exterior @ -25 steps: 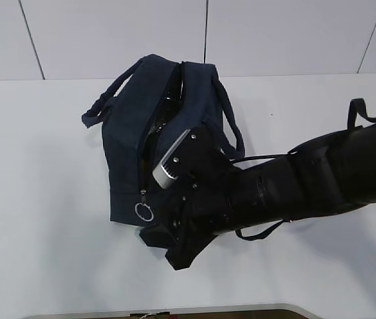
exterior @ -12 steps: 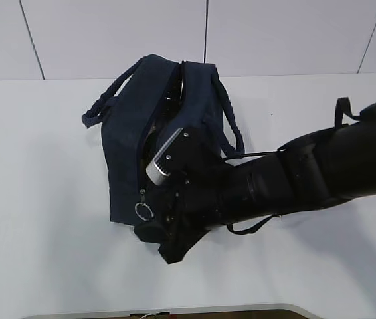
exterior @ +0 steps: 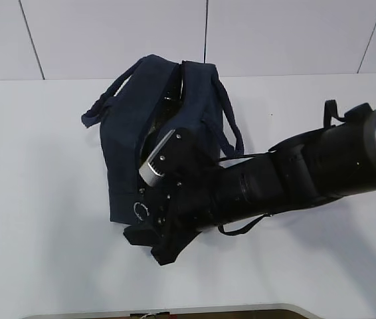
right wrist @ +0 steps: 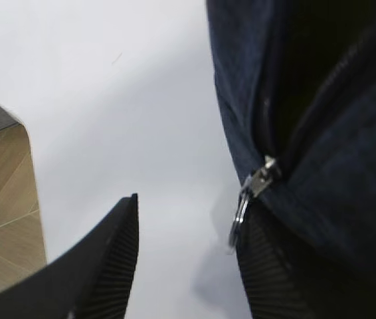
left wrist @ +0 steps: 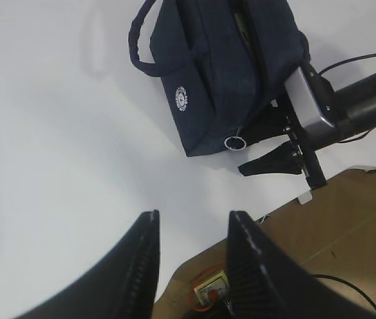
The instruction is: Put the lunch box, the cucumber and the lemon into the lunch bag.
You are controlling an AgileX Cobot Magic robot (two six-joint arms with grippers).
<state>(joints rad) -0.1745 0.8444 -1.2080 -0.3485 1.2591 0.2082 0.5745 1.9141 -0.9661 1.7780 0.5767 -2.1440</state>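
Observation:
The navy lunch bag (exterior: 135,126) lies on the white table with its top zip partly open and its inside dark. Its metal ring pull (exterior: 140,211) hangs at the near end. My right gripper (exterior: 145,247) is at that end, open; in the right wrist view the ring pull (right wrist: 240,218) hangs just at the inner side of one of the fingers (right wrist: 258,266), not pinched. The left gripper (left wrist: 191,222) hovers open and empty over the table's front edge, well short of the lunch bag (left wrist: 208,80). The lunch box, the cucumber and the lemon are out of view.
The right arm (exterior: 294,179) stretches across the right half of the table and over a bag handle (exterior: 231,133). The table's front edge (exterior: 175,311) is close to the gripper. Beyond it is wooden floor (left wrist: 347,239) with a floor socket (left wrist: 211,289).
My right gripper has slid left along the bag's near end, closing in on the ring pull. The bag and the left gripper have stayed put.

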